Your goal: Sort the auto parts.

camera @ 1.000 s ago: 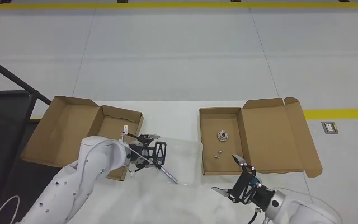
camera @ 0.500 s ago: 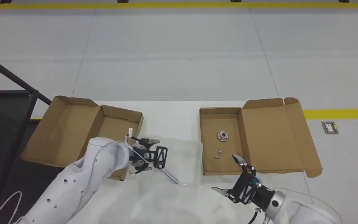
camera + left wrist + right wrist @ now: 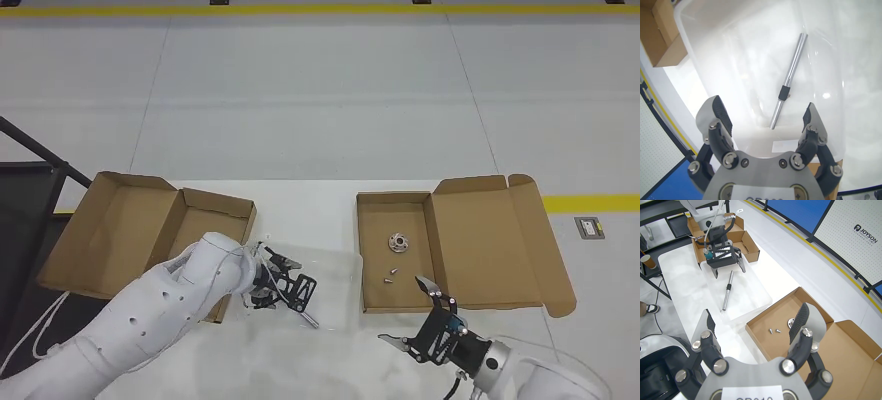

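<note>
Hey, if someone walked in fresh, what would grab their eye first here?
A shiny metal rod lying alone in the clear tray, with the left tool open just over it. Next, the cardboard box on the right, holding a round flanged part and two small bolts.

Silver rod with black band; brown cardboard box.

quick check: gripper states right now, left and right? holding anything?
Left gripper: open, holding nothing, above the metal rod in the clear tray.
Right gripper: open, holding nothing.
</note>
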Motion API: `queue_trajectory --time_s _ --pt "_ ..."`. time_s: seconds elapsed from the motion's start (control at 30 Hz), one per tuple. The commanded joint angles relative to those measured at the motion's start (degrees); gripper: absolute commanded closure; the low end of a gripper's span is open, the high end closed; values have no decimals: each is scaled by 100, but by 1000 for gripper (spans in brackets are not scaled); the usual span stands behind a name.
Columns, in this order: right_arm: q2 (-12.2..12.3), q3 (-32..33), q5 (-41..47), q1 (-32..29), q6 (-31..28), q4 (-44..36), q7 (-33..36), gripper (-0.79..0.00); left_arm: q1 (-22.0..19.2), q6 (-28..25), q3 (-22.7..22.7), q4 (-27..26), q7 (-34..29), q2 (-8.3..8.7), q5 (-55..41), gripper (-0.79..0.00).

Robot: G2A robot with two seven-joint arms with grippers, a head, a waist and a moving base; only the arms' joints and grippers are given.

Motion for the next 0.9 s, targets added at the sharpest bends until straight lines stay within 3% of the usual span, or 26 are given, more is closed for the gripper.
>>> queue_trajectory --time_s 0.0,0.07,0.13,0.27,0.57,0.77,0.87 --pt "0 0 0 0 -1 0 -1 -785 -189 0 301 119 64 -36 -89 -637" --pt "0 0 0 0 -1 0 -1 -785 -358 0 554 229 140 -79 -186 -566" --pt "0 0 0 0 -1 0 -1 -785 -517 0 769 349 276 -122 -296 -625" --pt "0 0 0 0 -1 0 -1 -785 -703 0 1168 614 212 -265 -365 -591" --pt "0 0 0 0 -1 0 -1 -785 -527 0 1168 1163 151 -687 -163 -551" --pt "0 0 0 0 -1 0 -1 -785 -481 0 1168 1630 209 -945 26 -391" --pt "0 0 0 0 -1 0 -1 -785 -475 0 1168 1831 300 -1053 115 -369"
